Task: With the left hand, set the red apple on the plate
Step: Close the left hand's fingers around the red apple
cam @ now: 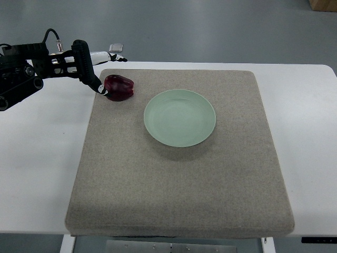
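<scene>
A dark red apple (120,88) rests on the grey mat (179,174) near its far left corner. A pale green plate (180,117) lies empty on the mat, to the right of the apple. My left hand (109,74) reaches in from the upper left. Its black thumb tip (100,89) touches the apple's left side, while the white fingers (117,57) stretch out beyond the apple and stay apart from it. The hand is open and holds nothing. My right hand is not in view.
The mat lies on a white table (42,158). The black left forearm (26,71) with its cables stands over the table's far left corner. Grey floor lies beyond the table's far edge.
</scene>
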`<state>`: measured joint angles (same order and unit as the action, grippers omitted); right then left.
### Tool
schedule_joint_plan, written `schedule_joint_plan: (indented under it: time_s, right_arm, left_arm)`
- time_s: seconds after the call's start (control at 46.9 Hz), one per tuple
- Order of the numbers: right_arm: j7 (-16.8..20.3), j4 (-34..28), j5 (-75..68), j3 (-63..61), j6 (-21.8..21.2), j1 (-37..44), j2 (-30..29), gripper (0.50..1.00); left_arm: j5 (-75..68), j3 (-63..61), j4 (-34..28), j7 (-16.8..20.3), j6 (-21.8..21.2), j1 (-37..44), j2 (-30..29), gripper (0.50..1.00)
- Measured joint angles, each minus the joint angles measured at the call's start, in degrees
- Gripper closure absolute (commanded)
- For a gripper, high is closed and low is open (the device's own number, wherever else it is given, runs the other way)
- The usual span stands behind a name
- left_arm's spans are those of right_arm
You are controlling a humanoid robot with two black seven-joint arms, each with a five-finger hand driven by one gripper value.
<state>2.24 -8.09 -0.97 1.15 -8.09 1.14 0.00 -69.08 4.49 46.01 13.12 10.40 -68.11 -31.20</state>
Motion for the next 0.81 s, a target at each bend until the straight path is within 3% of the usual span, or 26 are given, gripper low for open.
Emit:
schedule_joint_plan:
  time_s: [0.618, 0.81]
  right_arm:
    - [0.0, 0.0, 0.0, 0.0, 0.0, 0.0, 0.0, 0.57]
    - [0.0, 0.0, 0.0, 0.0, 0.0, 0.0, 0.0, 0.57]
  left_arm:
    - [-2.6, -3.6, -2.7, 0.0, -2.1, 1.1, 4.8, 0.525]
    - [-5.9, -5.1, -3.2, 0.0, -3.6, 1.0, 4.9, 0.673]
